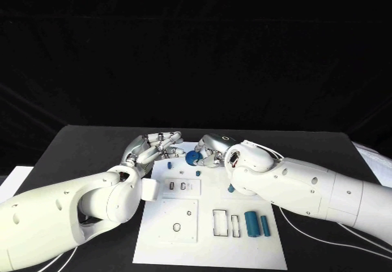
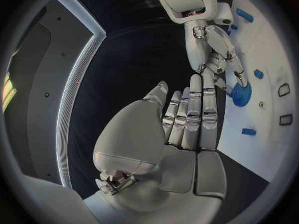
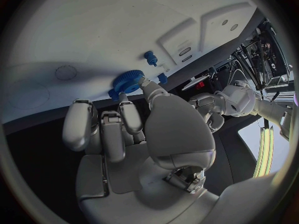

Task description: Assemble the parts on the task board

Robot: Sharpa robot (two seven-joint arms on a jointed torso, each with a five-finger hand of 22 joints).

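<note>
The white task board (image 1: 184,226) lies in the middle of the black table. At the board's far edge, my right hand (image 1: 211,149) pinches a blue gear (image 1: 192,158) between thumb and fingers. The gear (image 3: 127,80) sits just over the board's surface, and the right hand (image 3: 124,129) curls behind it. My left hand (image 1: 155,146) hovers just left of the gear, its fingers (image 2: 193,117) slightly bent and holding nothing. The gear (image 2: 241,91) shows beyond them. Two small blue pegs (image 1: 169,165) (image 1: 199,167) stand near the gear. Two blue cylinders (image 1: 256,224) lie at the board's near right.
A small blue piece (image 1: 231,188) lies beside my right forearm. The board has rectangular slots (image 1: 221,222) and an oval hole (image 1: 177,227) in its near half. White cables (image 1: 327,232) run along the table under the right arm.
</note>
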